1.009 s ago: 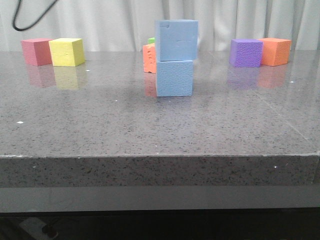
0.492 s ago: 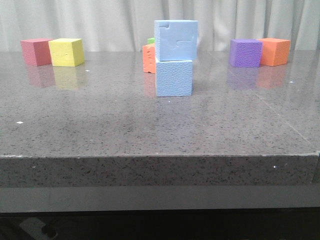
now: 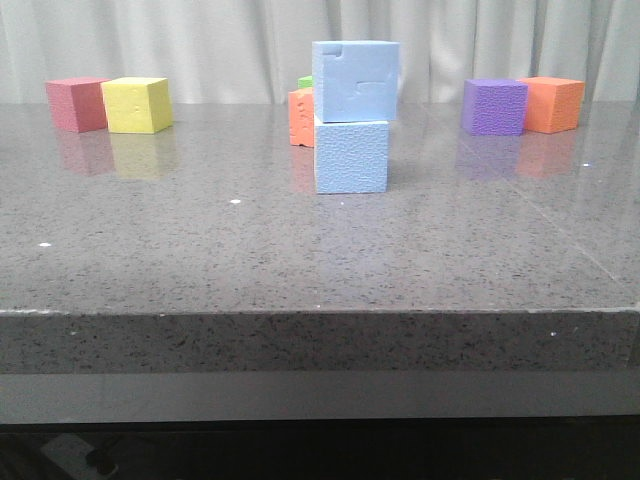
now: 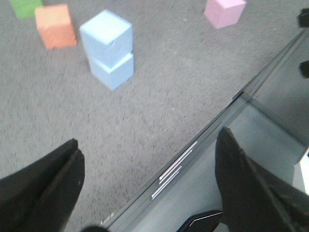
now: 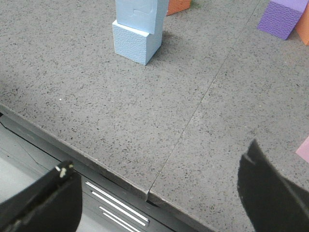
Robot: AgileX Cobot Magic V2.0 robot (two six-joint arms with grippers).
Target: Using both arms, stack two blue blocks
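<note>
Two pale blue blocks stand stacked in the middle of the table. The upper blue block (image 3: 355, 81), with a notched groove on its front face, sits on the lower blue block (image 3: 351, 157), shifted slightly. The stack also shows in the left wrist view (image 4: 108, 46) and the right wrist view (image 5: 137, 26). My left gripper (image 4: 147, 166) is open and empty over the table's front edge, well away from the stack. My right gripper (image 5: 159, 186) is open and empty, also back over the front edge. Neither gripper shows in the front view.
A red cube (image 3: 75, 103) and a yellow cube (image 3: 137, 104) stand at the back left. An orange cube (image 3: 301, 117) with a green one (image 3: 304, 82) behind it stands just behind the stack. A purple cube (image 3: 494, 106) and an orange cube (image 3: 551, 104) stand at the back right.
The stack stays in place. The front view has shifted slightly, and a dark cable at the top left is no longer in view.
</note>
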